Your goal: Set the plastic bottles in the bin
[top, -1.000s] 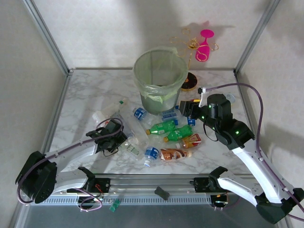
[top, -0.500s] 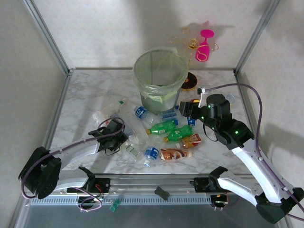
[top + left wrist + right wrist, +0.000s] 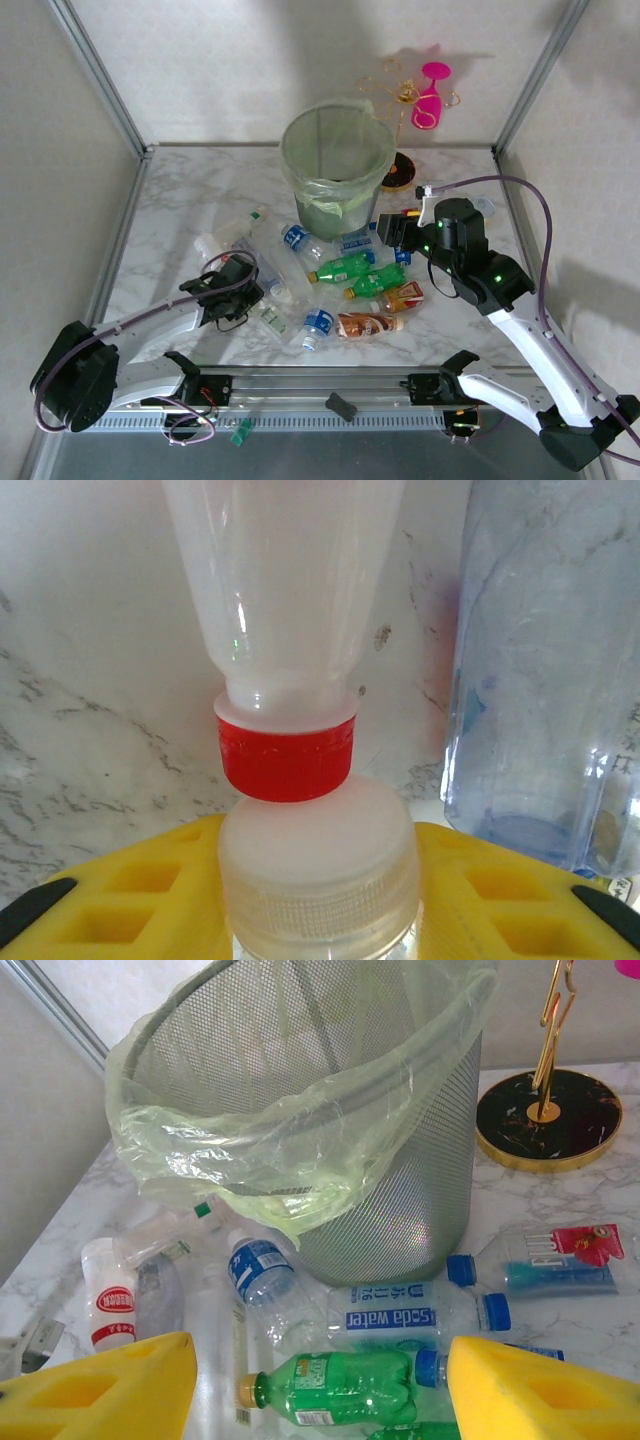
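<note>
Pickup step: your left gripper (image 3: pixel 318 885) straddles a white-capped bottle (image 3: pixel 316 865) at bottom centre, clamped or not I can't tell; your right gripper (image 3: pixel 320 1365) gapes empty. Next, lift it to the bin (image 3: pixel 420 1190).

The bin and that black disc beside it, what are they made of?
The bin looks like fine mesh, metal or plastic, hard to say which: its wall shows tiny holes and a slight sheen. Its liner is thin pale green plastic film, crinkled and translucent. The black disc looks like polished stone or an imitation of it: glossy, faintly veined, with a gold-coloured rim.
</note>
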`<action>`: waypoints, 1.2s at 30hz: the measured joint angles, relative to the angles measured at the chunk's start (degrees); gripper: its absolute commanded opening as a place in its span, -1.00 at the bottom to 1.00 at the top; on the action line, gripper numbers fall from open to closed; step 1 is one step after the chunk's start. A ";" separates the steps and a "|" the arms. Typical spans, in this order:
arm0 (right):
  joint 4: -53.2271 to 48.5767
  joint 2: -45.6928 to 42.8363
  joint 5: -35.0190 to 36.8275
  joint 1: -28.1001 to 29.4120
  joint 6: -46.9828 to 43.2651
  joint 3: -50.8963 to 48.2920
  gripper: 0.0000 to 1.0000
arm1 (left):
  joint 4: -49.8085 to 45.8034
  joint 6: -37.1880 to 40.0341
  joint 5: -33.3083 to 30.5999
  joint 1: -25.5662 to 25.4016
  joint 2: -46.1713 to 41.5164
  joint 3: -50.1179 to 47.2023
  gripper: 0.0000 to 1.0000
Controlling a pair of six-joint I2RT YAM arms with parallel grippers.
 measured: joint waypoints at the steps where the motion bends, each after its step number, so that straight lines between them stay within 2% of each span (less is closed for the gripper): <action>1: -0.20 0.00 -0.09 0.00 0.00 0.00 0.35 | -0.28 0.35 -0.02 0.00 -0.31 0.00 -0.16; 9: -0.96 -0.07 -1.16 0.00 0.61 0.46 0.54 | -4.85 4.50 -1.73 0.00 -7.58 4.04 -0.21; 11: -0.42 -0.35 -2.71 0.00 1.14 0.46 0.72 | -5.35 5.77 -1.92 0.02 -10.27 5.81 -0.22; 16: 0.92 -0.66 -6.82 0.00 3.17 0.72 0.72 | -6.29 9.60 -1.95 0.02 -15.39 10.01 -0.23; 20: 4.79 -1.81 -15.80 0.00 2.58 0.74 0.52 | -6.29 13.75 -1.44 0.02 -18.25 13.77 -0.25; 23: 8.24 -1.42 -23.28 0.42 2.73 0.83 0.47 | -4.72 16.85 0.76 0.00 -20.50 16.50 -0.27; 25: 9.01 0.26 -24.79 3.10 2.56 1.57 0.50 | -2.80 18.45 2.64 0.00 -21.97 18.01 -0.27; 30: 7.78 7.98 -22.69 14.91 0.42 5.51 0.63 | 0.42 20.98 5.90 0.00 -23.02 22.38 -0.30; 34: 5.62 13.42 -19.23 19.85 -1.01 9.68 0.78 | 1.27 21.97 7.43 0.00 -21.57 25.11 -0.32; 36: 5.09 15.45 -17.77 21.77 -1.55 11.54 0.91 | 1.31 22.29 8.07 0.00 -20.74 25.75 -0.32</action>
